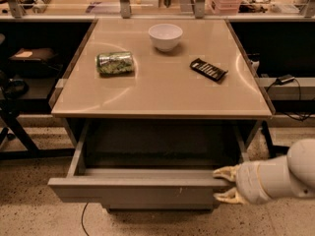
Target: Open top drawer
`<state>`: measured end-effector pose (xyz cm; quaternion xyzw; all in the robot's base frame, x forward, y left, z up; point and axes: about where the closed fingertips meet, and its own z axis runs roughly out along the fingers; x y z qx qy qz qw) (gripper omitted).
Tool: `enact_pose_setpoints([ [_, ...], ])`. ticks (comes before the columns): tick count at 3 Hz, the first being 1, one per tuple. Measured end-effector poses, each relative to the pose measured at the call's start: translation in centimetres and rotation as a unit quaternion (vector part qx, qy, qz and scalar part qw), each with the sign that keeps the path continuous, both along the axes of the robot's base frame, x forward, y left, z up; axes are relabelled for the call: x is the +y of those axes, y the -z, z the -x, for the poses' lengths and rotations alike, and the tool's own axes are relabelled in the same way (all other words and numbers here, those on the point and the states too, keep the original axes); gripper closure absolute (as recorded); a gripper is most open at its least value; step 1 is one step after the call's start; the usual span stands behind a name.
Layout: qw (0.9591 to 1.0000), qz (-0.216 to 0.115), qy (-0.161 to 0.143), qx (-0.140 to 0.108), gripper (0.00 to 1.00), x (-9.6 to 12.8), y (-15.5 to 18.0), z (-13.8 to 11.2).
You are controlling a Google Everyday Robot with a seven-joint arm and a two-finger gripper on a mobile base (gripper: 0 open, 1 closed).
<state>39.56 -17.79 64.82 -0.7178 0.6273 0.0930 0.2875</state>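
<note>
The top drawer is a wide shallow grey box under the beige table top. It stands pulled well out toward me, its flat front bearing small pale marks. Its inside looks dark and empty. My gripper is at the right end of the drawer front, reaching in from the lower right on a white arm. One pale finger lies over the top edge of the front and the other sits below it, so the fingers stand apart around the drawer front.
On the table top lie a green can on its side, a white bowl and a black ridged packet. Dark shelves stand left and right; a cable runs at the right. Speckled floor lies below.
</note>
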Motion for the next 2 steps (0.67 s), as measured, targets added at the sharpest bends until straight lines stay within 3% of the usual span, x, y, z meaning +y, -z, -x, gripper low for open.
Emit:
enact_pose_setpoints([
  [1, 1.0000, 0.000, -0.002, 0.000, 0.91, -0.06, -0.09, 0.63],
  [2, 1.0000, 0.000, -0.002, 0.000, 0.73, -0.06, -0.09, 0.63],
])
